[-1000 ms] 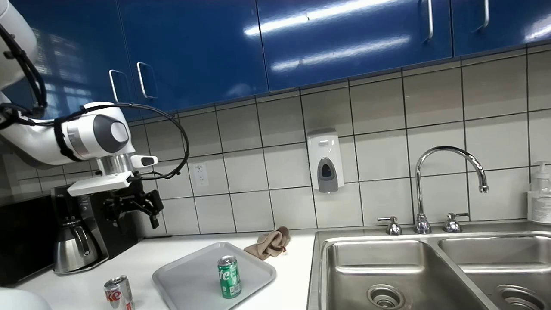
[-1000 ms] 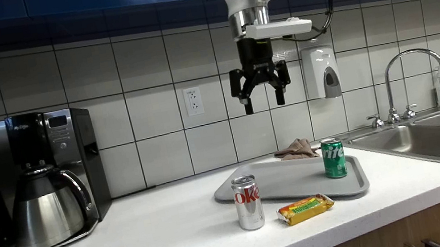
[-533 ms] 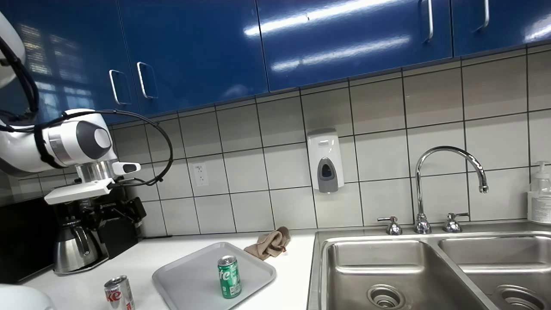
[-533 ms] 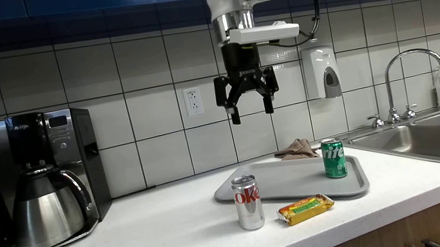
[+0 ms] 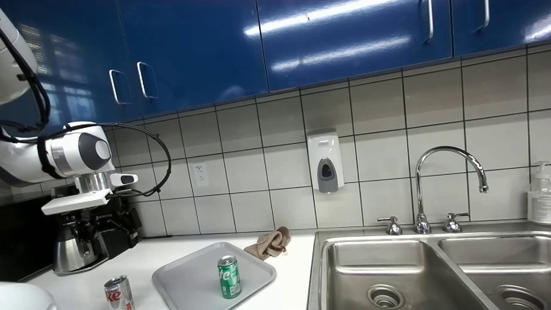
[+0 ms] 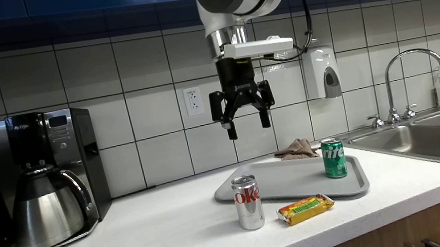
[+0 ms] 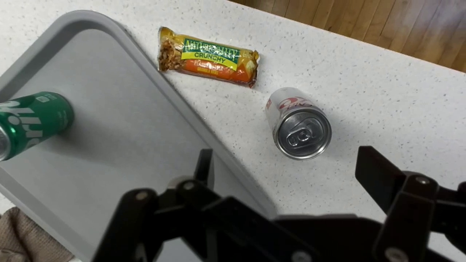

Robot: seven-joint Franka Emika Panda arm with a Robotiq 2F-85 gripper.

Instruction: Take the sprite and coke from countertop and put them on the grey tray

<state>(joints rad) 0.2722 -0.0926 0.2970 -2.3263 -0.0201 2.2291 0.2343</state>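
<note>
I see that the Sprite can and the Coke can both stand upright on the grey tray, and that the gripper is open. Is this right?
Not quite. The wrist view shows that the Coke can stands upright on the countertop, outside the grey tray. The Sprite can does stand upright on the grey tray, and the gripper is open.

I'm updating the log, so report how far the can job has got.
Looks done: the sprite stands on the grey tray. In hand: nothing; the gripper hangs open and empty. Left: the coke, standing on the countertop beside the tray, needs lifting onto it.
</note>
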